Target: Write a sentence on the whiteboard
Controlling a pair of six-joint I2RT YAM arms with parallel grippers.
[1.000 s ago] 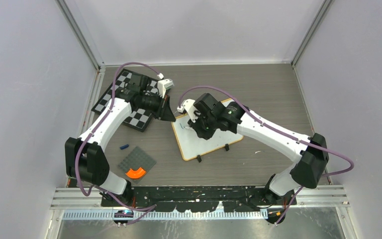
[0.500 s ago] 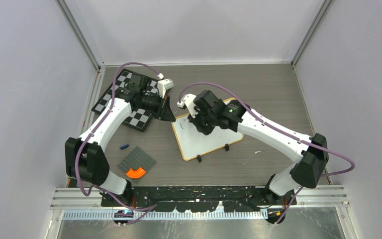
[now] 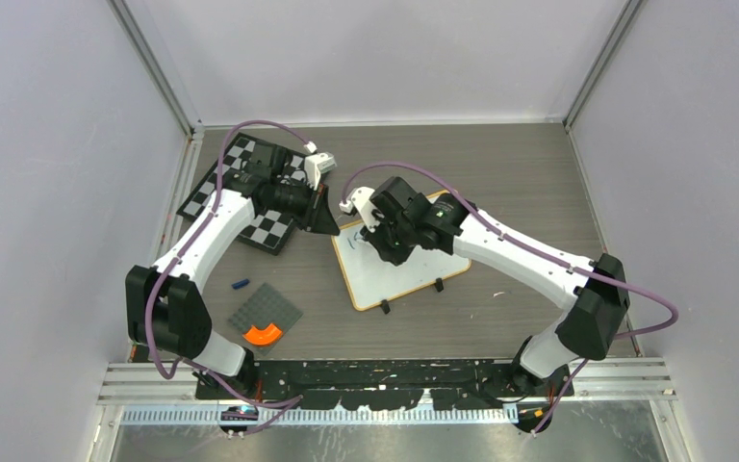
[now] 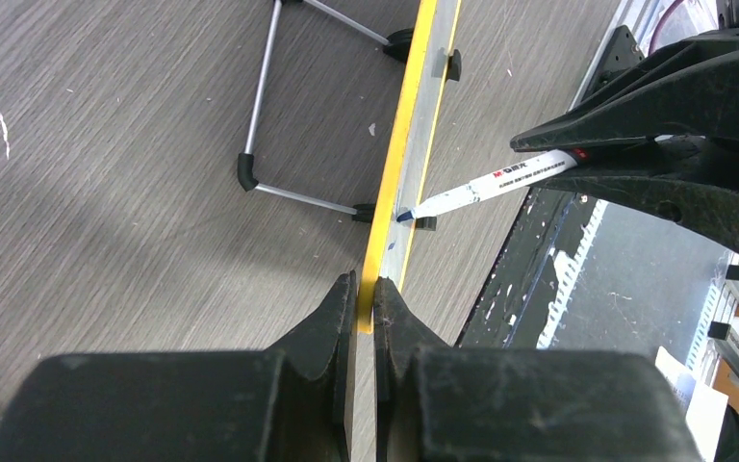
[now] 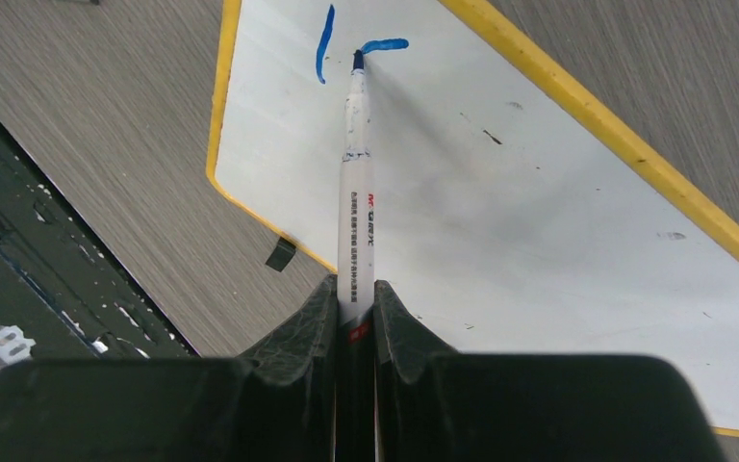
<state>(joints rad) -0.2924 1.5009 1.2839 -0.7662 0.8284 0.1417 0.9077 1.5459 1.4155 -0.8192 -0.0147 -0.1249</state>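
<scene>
Blue strokes (image 5: 324, 43), first few, on yellow-framed white whiteboard (image 5: 539, 221) left end. Right gripper (image 5: 356, 294) pinches white marker pen (image 5: 356, 202), tip down; left gripper (image 4: 366, 289) clamps frame edge (image 4: 392, 207). Next: steady sideways stroke.

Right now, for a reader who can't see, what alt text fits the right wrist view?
The right gripper holds a white marker, its blue tip touching the whiteboard beside two short blue strokes. The board stands tilted on a grey wood-grain table.

Soft, even light from above keeps the scene bright. The arms (image 3: 520, 252) lay faint shadows on the table (image 3: 500, 164). The marker (image 5: 356, 192) throws a grey smudge of shadow across the whiteboard (image 5: 558, 221); the right gripper (image 5: 356, 286) looks slightly blurred up close
</scene>
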